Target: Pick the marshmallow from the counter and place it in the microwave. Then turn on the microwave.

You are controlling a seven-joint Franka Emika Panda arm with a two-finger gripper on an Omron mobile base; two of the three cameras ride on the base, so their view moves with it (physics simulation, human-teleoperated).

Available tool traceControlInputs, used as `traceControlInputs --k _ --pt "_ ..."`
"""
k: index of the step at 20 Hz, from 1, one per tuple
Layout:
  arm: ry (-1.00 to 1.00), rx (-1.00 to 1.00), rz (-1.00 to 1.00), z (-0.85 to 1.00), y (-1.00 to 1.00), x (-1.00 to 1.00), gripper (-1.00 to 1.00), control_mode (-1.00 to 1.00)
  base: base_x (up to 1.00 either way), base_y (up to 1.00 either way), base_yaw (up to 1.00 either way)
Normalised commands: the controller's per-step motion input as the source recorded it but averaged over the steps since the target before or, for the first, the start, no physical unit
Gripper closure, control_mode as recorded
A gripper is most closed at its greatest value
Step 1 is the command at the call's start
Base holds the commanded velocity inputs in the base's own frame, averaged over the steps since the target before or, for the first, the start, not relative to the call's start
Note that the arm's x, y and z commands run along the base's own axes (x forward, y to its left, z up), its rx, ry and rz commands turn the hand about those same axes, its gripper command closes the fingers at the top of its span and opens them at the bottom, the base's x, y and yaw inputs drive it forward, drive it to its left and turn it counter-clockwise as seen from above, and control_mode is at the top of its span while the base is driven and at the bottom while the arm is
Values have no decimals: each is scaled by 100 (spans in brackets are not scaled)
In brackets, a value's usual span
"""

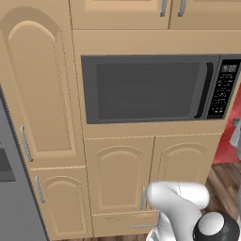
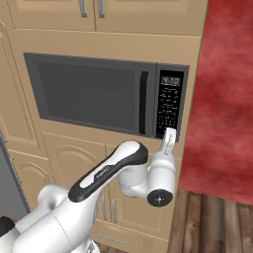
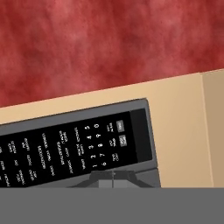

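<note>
Fingers closed, empty — at the microwave button panel; door shut.

The arm at the lower left of the right base view is glossy white, with rounded links, a black strip bearing small white lettering, and dark round joint caps.

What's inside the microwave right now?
The microwave has its door shut, and the window is too dark to see through, so whatever is inside is hidden. Under the microwave you can see tan cabinet doors.
</note>
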Motion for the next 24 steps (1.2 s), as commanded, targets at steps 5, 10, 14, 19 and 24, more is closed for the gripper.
traceControlInputs --k 5,10,14,19,24 --pt "0 2 0 -5 -5 12 100 -100 0 0 0" --pt "0 2 0 -6 -5 13 100 -100 0 0 0" --pt "0 2 0 -5 -5 14 100 -100 0 0 0" --pt "0 2 0 -4 -4 14 100 -100 0 0 0" --pt "0 2 0 -4 -4 15 100 -100 0 0 0"
